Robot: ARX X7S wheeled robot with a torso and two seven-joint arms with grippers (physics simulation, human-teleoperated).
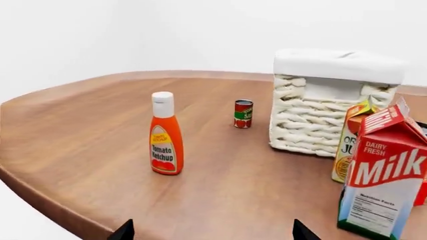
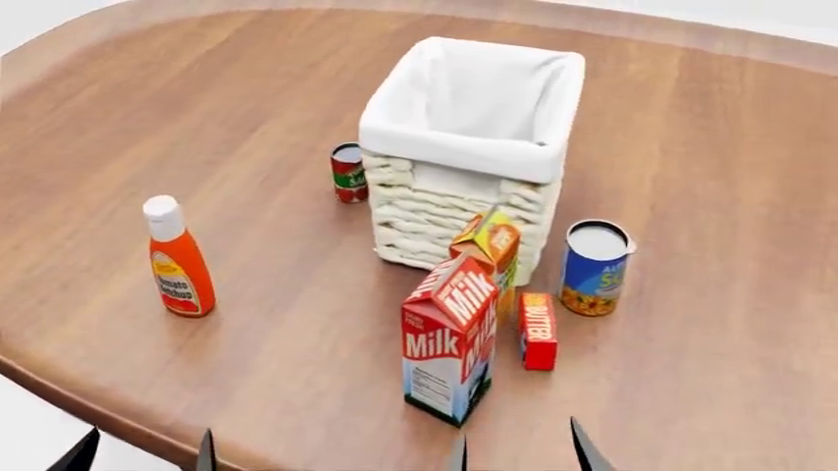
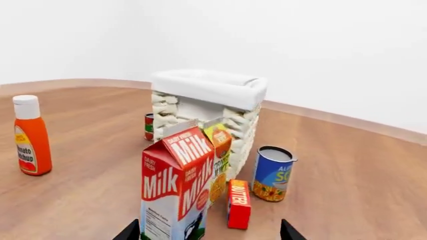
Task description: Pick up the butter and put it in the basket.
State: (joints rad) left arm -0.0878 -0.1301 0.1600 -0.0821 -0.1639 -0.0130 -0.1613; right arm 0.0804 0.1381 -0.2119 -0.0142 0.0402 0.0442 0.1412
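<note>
Butter: the small slim red-orange rectangular butter box [image 2: 537, 331] with white lettering stands on its long edge on the round brown wooden table [image 2: 733, 147], just beside the milk carton on the robot's right and in front of the blue can; nothing grips it.
Basket: the large square cream-white woven wicker basket [image 2: 452, 211] with a white cloth liner folded over its rim stands behind the cartons, near the table's middle.
Cartons: the tall red-and-white milk carton [image 2: 449, 340] stands nearest the robot; the orange-yellow gable-top juice carton [image 2: 492, 245] is between it and the basket (whether it touches the wicker, I cannot tell).
Cans: a blue can with a yellow picture [image 2: 594, 267] stands to the right of the basket's front corner; a small red-and-green can [image 2: 348, 173] stands at the basket's left side.
Ketchup: an orange tomato ketchup bottle with a white cap [image 2: 177, 258] stands well apart, to the left.
Left gripper: the left gripper [image 1: 212, 231] shows only two dark fingertips, spread wide, holding nothing.
Right gripper: the right gripper [image 3: 209, 231] is likewise spread wide and holds nothing; the milk carton and the butter box lie just ahead of it.
</note>
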